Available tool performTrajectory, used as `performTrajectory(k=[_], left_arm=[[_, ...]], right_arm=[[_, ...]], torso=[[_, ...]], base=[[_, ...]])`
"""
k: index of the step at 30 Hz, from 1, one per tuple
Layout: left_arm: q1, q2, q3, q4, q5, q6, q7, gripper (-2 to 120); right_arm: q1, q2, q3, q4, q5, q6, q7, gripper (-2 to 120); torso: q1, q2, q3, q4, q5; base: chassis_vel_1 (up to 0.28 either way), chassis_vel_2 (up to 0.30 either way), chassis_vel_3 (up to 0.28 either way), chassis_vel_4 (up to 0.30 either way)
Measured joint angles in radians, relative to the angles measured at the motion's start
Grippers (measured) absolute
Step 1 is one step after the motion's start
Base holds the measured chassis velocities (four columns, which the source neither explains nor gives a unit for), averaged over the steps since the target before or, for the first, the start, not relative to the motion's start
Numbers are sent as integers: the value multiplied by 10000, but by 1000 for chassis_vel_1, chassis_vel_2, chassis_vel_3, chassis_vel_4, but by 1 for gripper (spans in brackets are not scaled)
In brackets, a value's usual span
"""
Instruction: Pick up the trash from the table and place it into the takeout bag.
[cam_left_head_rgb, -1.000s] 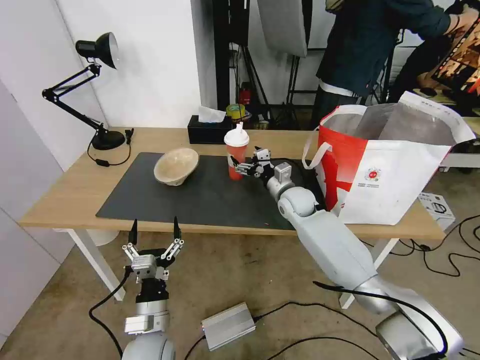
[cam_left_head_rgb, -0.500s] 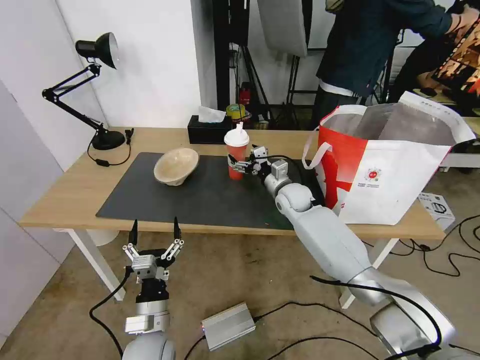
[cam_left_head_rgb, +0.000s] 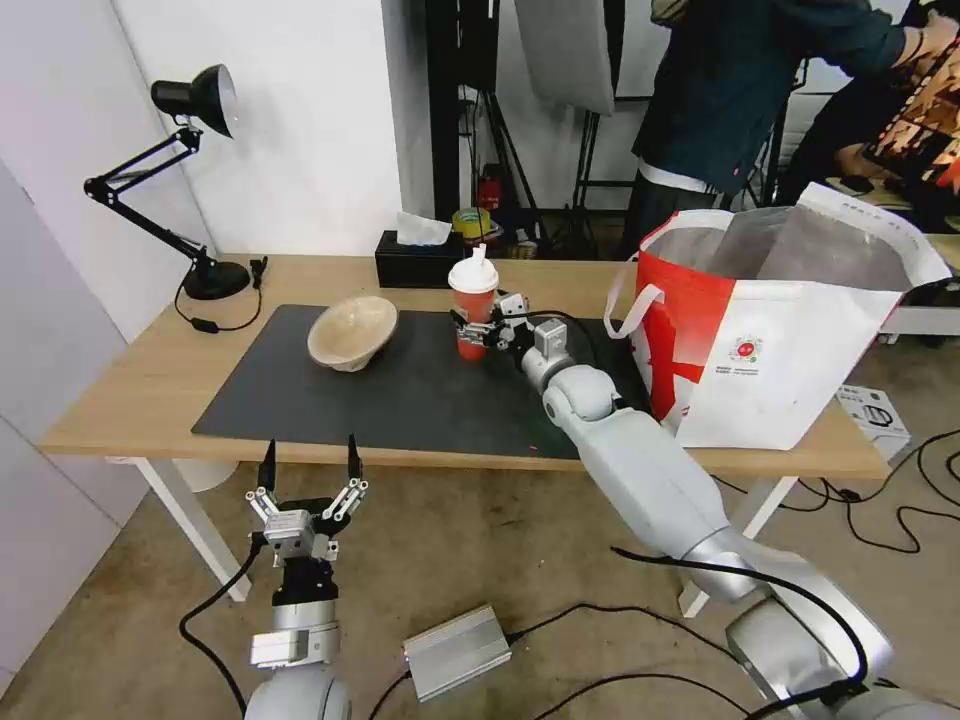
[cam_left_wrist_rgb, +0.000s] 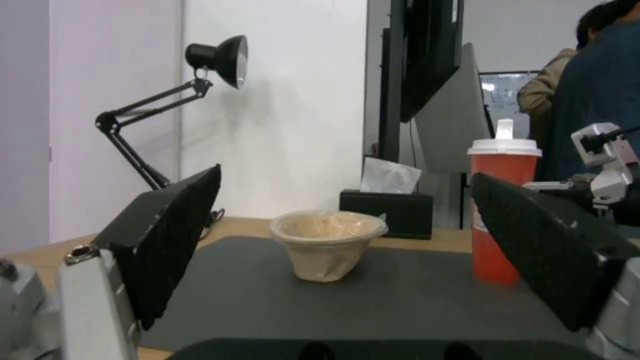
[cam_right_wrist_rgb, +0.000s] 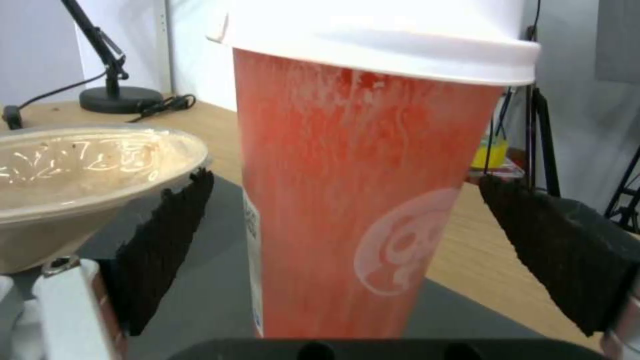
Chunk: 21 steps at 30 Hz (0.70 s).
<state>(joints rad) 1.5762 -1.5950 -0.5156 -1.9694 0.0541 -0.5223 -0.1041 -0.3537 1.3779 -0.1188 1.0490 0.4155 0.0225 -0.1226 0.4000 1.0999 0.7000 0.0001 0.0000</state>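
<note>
Light wood and a dark grey mat (cam_left_head_rgb: 400, 385) make up the desk (cam_left_head_rgb: 130, 385), where the right tool (cam_left_head_rgb: 475, 330) has its fingers spread on either side of the upright red drink cup (cam_left_head_rgb: 473, 302), not yet pressing it. Left of the cup, the beige pulp bowl (cam_left_head_rgb: 352, 332) sits upright on the mat; the open takeout bag (cam_left_head_rgb: 790, 330) stands at the desk's right end, its contents hidden. The left tool (cam_left_head_rgb: 308, 462) is held in front of the desk's front edge, fingers apart.

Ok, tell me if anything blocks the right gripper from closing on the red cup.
Nothing visible does. The right gripper is open with the red cup standing upright between its fingers, a gap on each side. The pulp bowl sits apart on the mat, on the side away from the takeout bag.
</note>
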Motion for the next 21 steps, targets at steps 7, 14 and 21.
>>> performTrajectory(k=[7, 14, 21], left_arm=[[1, 0, -7, 2, 0, 0, -4, 100], [8, 0, -18, 11, -3, -5, -7, 100], [16, 1, -23, 26, -6, -17, -10, 100]], right_arm=[[67, 64, 3, -125, -56, 18, -57, 100], [171, 114, 11, -348, -101, 88, -173, 100], [318, 241, 49, -637, -160, 168, -253, 100]], torso=[[0, 1, 0, 0, 0], [0, 0, 0, -1, 0], [0, 1, 0, 0, 0]], base=[[0, 0, 0, 0], [0, 0, 0, 0], [0, 0, 0, 0]])
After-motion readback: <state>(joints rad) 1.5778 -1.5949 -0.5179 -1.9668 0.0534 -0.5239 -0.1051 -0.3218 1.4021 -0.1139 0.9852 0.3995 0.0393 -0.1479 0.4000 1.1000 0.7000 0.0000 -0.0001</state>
